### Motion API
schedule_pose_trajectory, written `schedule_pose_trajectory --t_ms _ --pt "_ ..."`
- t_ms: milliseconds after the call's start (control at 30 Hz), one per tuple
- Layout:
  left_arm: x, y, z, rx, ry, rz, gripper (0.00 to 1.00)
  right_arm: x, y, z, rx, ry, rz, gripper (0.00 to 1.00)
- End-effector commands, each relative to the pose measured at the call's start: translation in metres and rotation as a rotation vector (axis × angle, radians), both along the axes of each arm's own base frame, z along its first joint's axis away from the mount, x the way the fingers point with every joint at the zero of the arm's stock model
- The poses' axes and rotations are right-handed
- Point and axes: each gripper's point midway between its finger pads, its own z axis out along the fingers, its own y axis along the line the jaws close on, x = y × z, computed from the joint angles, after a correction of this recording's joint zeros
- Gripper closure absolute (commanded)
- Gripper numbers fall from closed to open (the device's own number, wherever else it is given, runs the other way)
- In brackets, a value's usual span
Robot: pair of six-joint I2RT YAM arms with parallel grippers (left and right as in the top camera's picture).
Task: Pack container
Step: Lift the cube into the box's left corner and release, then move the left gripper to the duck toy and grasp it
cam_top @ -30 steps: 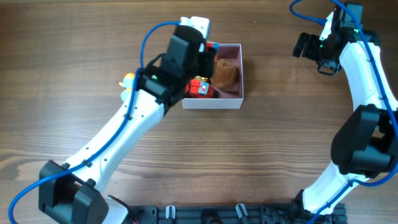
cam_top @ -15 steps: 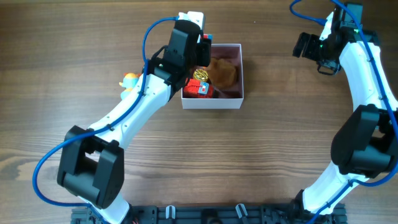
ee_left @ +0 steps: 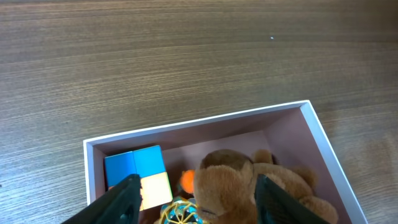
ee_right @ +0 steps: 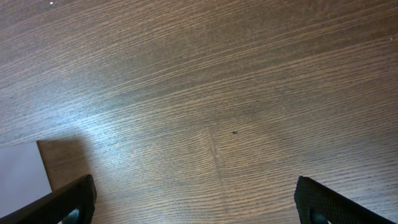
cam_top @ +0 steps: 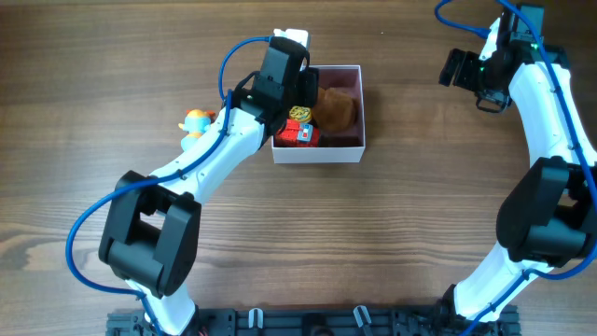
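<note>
The container (cam_top: 347, 152) is a shallow white box with a pink inside, at the table's upper middle; it also shows in the left wrist view (ee_left: 199, 124). Inside lie a brown teddy bear (cam_top: 338, 109) (ee_left: 249, 186), a red toy (cam_top: 300, 133), a gold-and-teal ball (cam_top: 298, 113) (ee_left: 180, 213) and a blue-and-cream cube (ee_left: 138, 175). My left gripper (ee_left: 196, 202) hovers open over the box's left part, empty, its fingers either side of the bear's head and ball. My right gripper (ee_right: 196, 205) is open and empty over bare wood at the far right (cam_top: 464, 70).
A small yellow-orange duck toy (cam_top: 195, 122) lies on the table left of the box, beside my left arm. In the right wrist view a white corner (ee_right: 22, 171) shows at the left edge.
My left arm has moved down over the box's left side. The right arm has not moved.
</note>
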Motion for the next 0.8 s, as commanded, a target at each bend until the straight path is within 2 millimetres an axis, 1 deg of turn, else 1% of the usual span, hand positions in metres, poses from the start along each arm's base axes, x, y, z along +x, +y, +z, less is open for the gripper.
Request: schedule_pose_trajectory --t_ms 0,67,100,133,167,200,233,267,300,367,400,433,467,533,600,633,700,767 --pt "0.007 0.004 0.003 0.007 -0.02 0.02 0.38 0.001 0.003 -0.003 0.014 0.003 -0.005 0.0" --pt "0.006 0.004 0.022 -0.011 -0.053 0.021 0.33 0.001 0.003 -0.003 0.014 0.003 -0.005 0.0" --pt "0.004 0.006 0.04 -0.027 -0.082 0.022 0.22 0.001 0.003 -0.003 0.014 0.003 -0.005 0.0" --pt "0.001 0.008 0.059 -0.041 -0.111 0.023 0.17 0.001 0.003 -0.003 0.014 0.003 -0.005 0.0" --pt "-0.008 0.019 0.082 -0.03 -0.135 0.052 0.05 0.001 0.003 -0.003 0.014 0.003 -0.005 0.0" --pt "-0.017 0.036 0.094 0.009 -0.14 0.101 0.0 0.001 0.003 -0.003 0.014 0.003 -0.005 0.0" --pt "-0.029 0.06 0.099 0.082 -0.123 0.178 0.0 0.001 0.003 -0.003 0.014 0.003 -0.005 0.0" --pt "-0.046 0.084 0.098 0.137 -0.073 0.255 0.0 0.001 0.003 -0.003 0.014 0.003 -0.005 0.0" --pt "-0.063 0.104 0.09 0.183 -0.005 0.308 0.0 0.001 0.003 -0.003 0.014 0.003 -0.005 0.0" --pt "-0.088 0.132 0.072 0.269 0.125 0.337 0.0 0.001 0.003 -0.003 0.014 0.003 -0.005 0.0" --pt "-0.099 0.15 0.055 0.31 0.211 0.355 0.0 0.001 0.003 -0.003 0.014 0.003 -0.005 0.0" --pt "-0.104 0.162 0.041 0.301 0.279 0.364 0.0 0.001 0.003 -0.003 0.014 0.003 -0.005 0.0" --pt "-0.105 0.177 0.025 0.266 0.352 0.379 0.0 0.001 0.003 -0.003 0.014 0.003 -0.005 0.0" --pt "-0.097 0.209 0.011 0.237 0.407 0.421 0.0 0.001 0.003 -0.003 0.014 0.003 -0.005 0.0" --pt "-0.087 0.23 -0.005 0.176 0.452 0.377 0.0 0.001 0.003 -0.003 0.014 0.003 -0.005 0.0" --pt "-0.083 0.236 -0.016 0.126 0.479 0.334 0.0 0.001 0.003 -0.003 0.014 0.003 -0.005 0.0" --pt "-0.079 0.253 -0.039 0.113 0.527 0.334 0.0 0.001 0.003 -0.003 0.014 0.003 -0.005 0.0" --pt "-0.077 0.256 -0.062 0.14 0.571 0.303 0.0 0.001 0.003 -0.003 0.014 0.003 -0.005 0.0"
